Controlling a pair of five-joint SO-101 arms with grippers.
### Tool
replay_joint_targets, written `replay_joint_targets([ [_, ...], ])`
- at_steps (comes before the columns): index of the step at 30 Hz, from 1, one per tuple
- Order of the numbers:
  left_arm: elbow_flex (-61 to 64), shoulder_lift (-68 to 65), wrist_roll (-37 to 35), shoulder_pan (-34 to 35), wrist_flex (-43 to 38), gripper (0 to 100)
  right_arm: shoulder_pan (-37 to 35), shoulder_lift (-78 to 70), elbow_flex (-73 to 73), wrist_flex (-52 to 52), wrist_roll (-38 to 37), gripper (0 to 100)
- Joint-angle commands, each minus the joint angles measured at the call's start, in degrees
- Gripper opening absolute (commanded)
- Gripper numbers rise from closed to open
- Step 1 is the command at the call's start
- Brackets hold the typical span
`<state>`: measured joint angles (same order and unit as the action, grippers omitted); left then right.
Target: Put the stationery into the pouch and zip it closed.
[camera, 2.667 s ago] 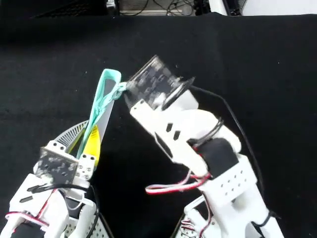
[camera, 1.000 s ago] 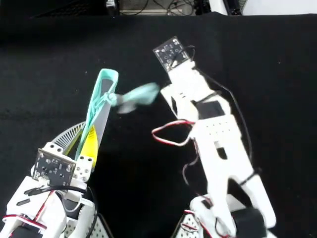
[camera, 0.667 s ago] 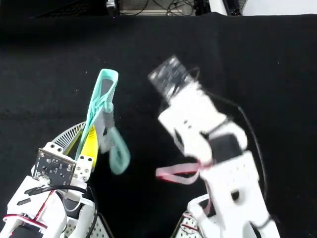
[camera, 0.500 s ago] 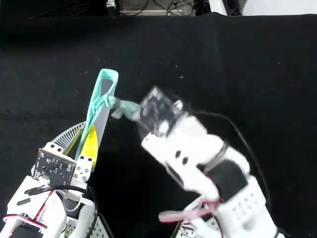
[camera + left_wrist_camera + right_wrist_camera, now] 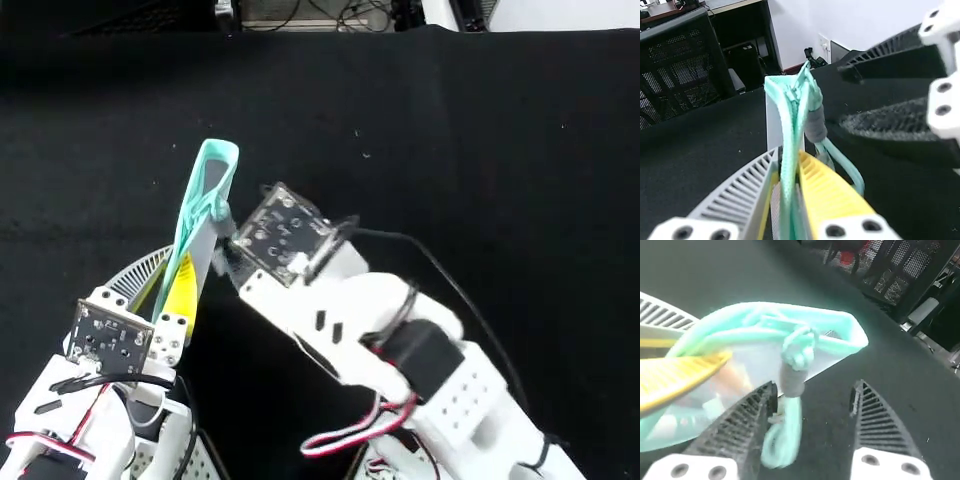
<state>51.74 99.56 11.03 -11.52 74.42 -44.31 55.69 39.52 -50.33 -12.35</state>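
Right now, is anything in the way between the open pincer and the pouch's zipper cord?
Nothing visible. The right pincer is open, and the zipper cord hangs from the pouch just beside one finger.

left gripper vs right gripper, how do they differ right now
The left gripper has one yellow and one grey finger; the right gripper has two black ones. The left gripper is shut on the mint-edged translucent pouch; the right gripper is open, the pouch's grey zipper pull between its jaws. Both are at the pouch.
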Motion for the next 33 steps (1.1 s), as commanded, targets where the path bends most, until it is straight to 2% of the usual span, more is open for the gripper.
replay_joint_targets([
  [1,-0.31,0.09,-1.76,0.57,0.7,3,-0.79,-0.31,-0.22,3.43,0.44,23.7],
  [9,-0.31,0.09,-2.11,0.57,0.7,3,-5.45,-0.66,-0.92,3.87,0.44,23.7],
  [16,-0.22,0.09,-2.11,0.57,0.7,3,-5.27,-0.66,1.45,10.46,0.35,23.2],
  [20,-0.31,0.09,-2.11,0.57,0.7,3,-5.19,-0.75,1.98,11.08,-0.18,11.1],
  [23,-0.31,0.09,-2.11,0.57,0.7,3,-4.57,-2.15,1.98,12.75,-4.4,2.7],
  [26,-0.31,0.09,-2.11,0.57,0.7,3,-2.2,-4.7,1.8,15.47,-8.0,1.8],
  [33,-0.31,0.09,-2.11,0.57,0.7,3,3.16,-6.81,1.63,17.05,-8.18,1.4],
])
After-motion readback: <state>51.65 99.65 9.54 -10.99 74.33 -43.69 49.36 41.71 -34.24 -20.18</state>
